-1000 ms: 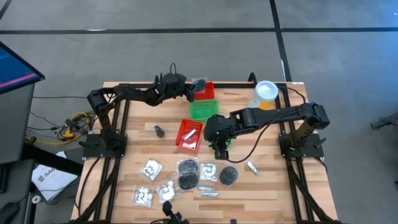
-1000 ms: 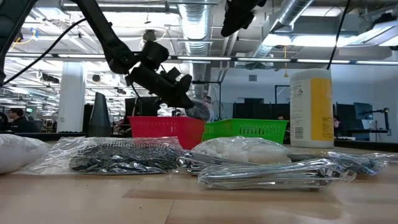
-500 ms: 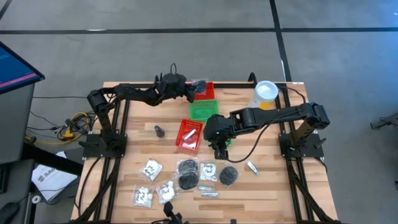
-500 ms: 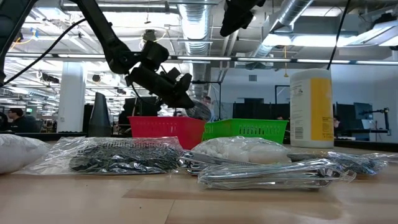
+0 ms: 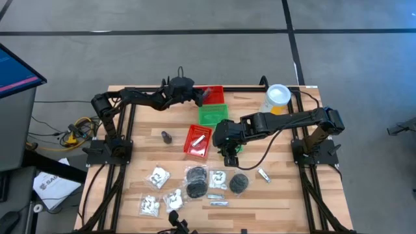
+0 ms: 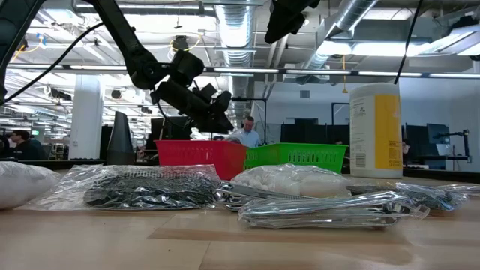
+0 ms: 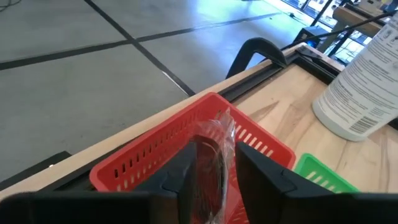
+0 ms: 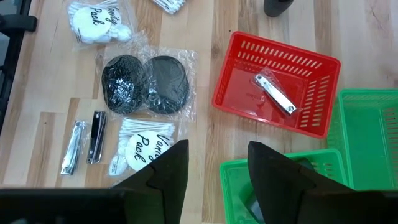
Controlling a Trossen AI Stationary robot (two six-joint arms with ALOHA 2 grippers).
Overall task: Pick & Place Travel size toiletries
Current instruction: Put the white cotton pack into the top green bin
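Left gripper (image 5: 200,96) just loosened over far red basket (image 5: 216,91), dark packet (image 7: 211,163) slipping in, so placing nearly done; right gripper (image 5: 229,156) waiting, released.

Two dark jointed arms, black cables

Clear-wrapped dark packet (image 7: 210,163) between the left gripper's fingers (image 7: 181,177), lower end cut off, contents unreadable.
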